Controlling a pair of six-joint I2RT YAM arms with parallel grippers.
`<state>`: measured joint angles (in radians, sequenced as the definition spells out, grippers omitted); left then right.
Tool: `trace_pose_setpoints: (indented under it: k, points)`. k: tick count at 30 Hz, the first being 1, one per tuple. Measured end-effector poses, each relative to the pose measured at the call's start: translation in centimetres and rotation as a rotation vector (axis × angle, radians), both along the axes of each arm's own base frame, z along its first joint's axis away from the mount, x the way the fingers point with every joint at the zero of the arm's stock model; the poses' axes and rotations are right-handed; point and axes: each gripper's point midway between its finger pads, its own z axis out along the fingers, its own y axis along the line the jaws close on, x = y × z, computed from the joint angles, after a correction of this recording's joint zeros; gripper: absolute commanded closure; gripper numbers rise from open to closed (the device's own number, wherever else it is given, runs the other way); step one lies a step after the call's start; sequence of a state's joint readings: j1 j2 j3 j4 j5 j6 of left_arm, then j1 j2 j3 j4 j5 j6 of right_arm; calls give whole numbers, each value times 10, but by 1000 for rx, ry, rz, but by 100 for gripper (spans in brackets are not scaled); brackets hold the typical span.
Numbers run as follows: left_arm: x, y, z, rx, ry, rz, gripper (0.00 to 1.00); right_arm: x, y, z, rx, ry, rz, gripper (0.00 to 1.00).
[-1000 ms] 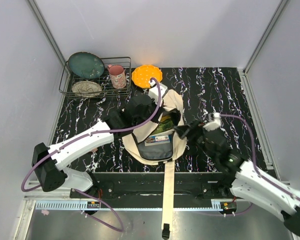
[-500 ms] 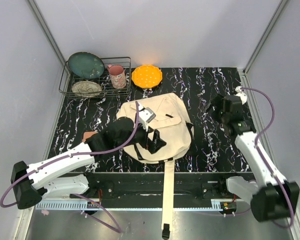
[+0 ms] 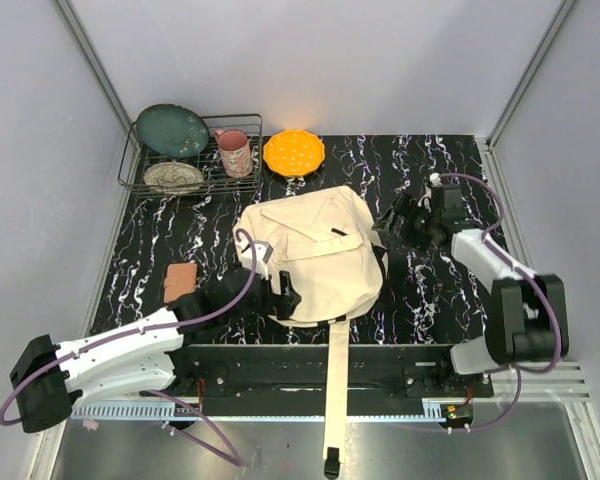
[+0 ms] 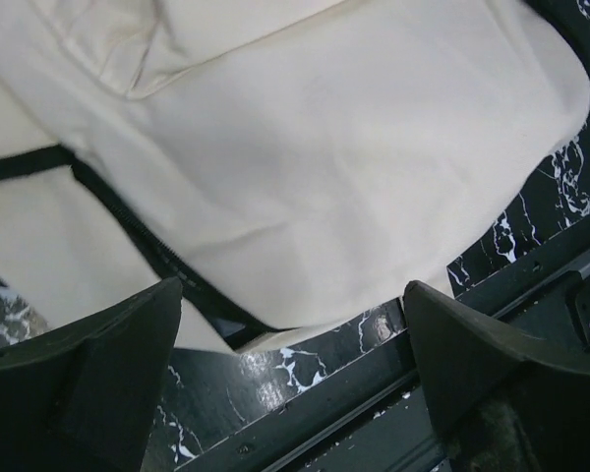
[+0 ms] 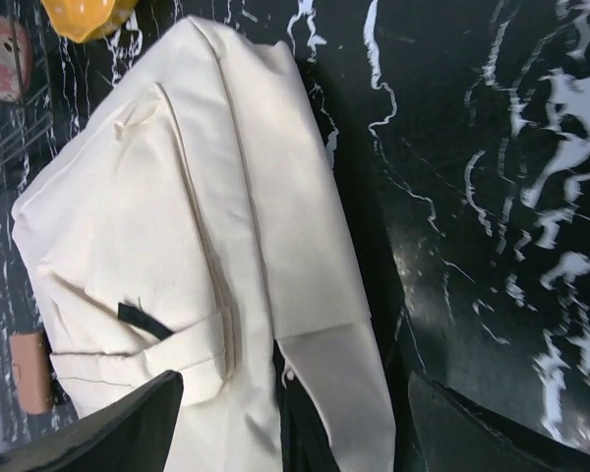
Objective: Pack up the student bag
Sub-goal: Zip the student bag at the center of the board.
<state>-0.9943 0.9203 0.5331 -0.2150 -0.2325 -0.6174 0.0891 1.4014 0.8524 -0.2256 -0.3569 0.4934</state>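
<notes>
Since half a second ago my left arm has pulled back toward its base, so the left pincer (image 3: 283, 297) now sits at the near-left edge of the student bag (image 3: 315, 250) instead of over its front, and my right arm has swung in from the far right, bringing the right pincer (image 3: 388, 226) close to the bag's right side. A second ago the bag was open with things showing inside; now its flap lies shut. The bag lies flat in the middle of the black marbled counter (image 3: 435, 290), and one long webbing strap (image 3: 335, 390) runs off the near edge. In the left wrist view both fingers (image 4: 88, 374) are spread wide with nothing between them, and the bag's cream cloth and black zipper line fill the view above them. In the right wrist view the fingers (image 5: 128, 423) are equally wide apart and empty, looking along the bag's side onto bare counter. At the far left a wire rack (image 3: 242, 122) holds a teal plate (image 3: 172, 130) and a pink mug (image 3: 235, 153), an orange dish (image 3: 293, 152) sits just beside it, and a small brown item (image 3: 181, 281) lies on the counter left of the bag.
</notes>
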Motion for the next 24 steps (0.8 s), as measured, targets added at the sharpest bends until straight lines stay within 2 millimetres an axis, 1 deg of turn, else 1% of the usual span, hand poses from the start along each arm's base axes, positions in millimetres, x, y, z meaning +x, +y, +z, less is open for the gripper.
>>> trace_pose_setpoints:
  k: [6, 10, 14, 16, 17, 18, 20, 21, 22, 23, 24]
  points:
    - [-4, 27, -13, -71, 31, 135, 1, 26, 20, -38, 79, 82, 80, 0]
    - [-6, 37, -23, -114, 55, 196, 1, 40, 32, -49, 135, 75, 129, 0]
    - [-11, 45, -54, -122, 108, 237, 1, 60, 43, -53, 183, 73, 176, 1]
    - [-13, 50, -71, -104, 138, 251, 1, 67, 49, -55, 215, 64, 201, 17]
    - [-12, 51, -77, -95, 152, 258, 1, 69, 52, -57, 233, 62, 214, 33]
    - [-11, 50, -81, -89, 163, 262, 1, 69, 54, -59, 247, 67, 223, 39]
    - [-4, 44, -81, -110, 161, 263, 1, 70, 57, -63, 276, 75, 228, 51]
    - [-1, 40, -81, -117, 164, 259, 2, 70, 57, -63, 284, 73, 225, 68]
    - [2, 36, -80, -124, 161, 253, 7, 69, 57, -65, 294, 72, 219, 82]
    - [4, 33, -79, -127, 161, 248, 17, 69, 56, -65, 299, 66, 216, 94]
    - [7, 30, -80, -127, 163, 240, 24, 69, 55, -66, 303, 63, 207, 100]
